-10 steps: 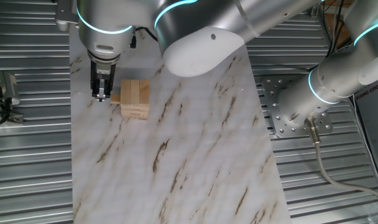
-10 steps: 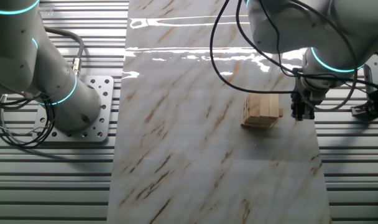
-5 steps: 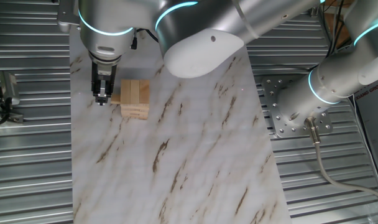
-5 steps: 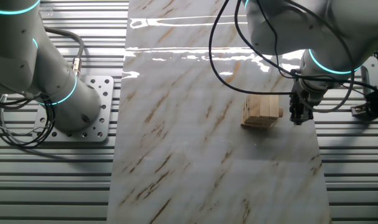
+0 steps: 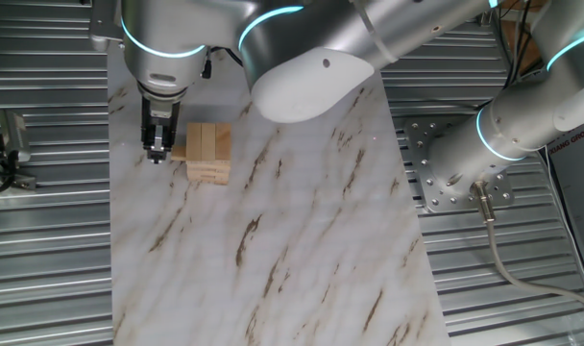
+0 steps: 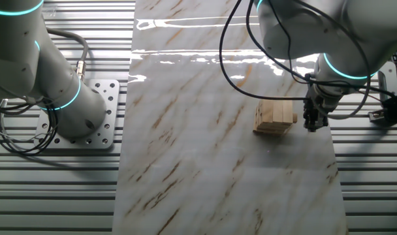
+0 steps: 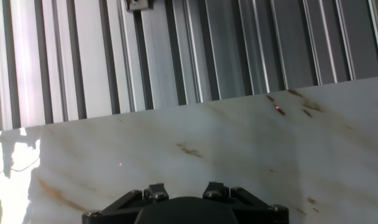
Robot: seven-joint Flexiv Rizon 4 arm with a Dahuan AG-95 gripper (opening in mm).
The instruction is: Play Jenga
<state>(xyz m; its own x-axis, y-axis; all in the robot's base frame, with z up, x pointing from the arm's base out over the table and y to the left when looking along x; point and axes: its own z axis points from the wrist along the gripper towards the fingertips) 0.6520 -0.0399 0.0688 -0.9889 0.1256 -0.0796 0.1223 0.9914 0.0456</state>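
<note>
The Jenga stack point(image 5: 208, 152) is a small pile of pale wood blocks on the marble board, also seen in the other fixed view point(image 6: 274, 116). One block point(image 5: 179, 152) pokes out of its side toward the gripper. My gripper point(image 5: 157, 151) hangs just beside that protruding end, fingers pointing down and fairly wide apart, holding nothing; it also shows in the other fixed view point(image 6: 311, 123). The hand view shows only the marble board point(image 7: 195, 143), the ribbed metal table and the gripper's base and fingertips, with no blocks.
The marble board point(image 5: 273, 240) lies on a ribbed metal table point(image 5: 42, 250). The stack stands near the board's edge. A second robot's base point(image 6: 74, 111) stands off the board. A metal fixture point(image 5: 9, 139) sits beside the board near the gripper.
The gripper has moved a little lower. The stack has not moved.
</note>
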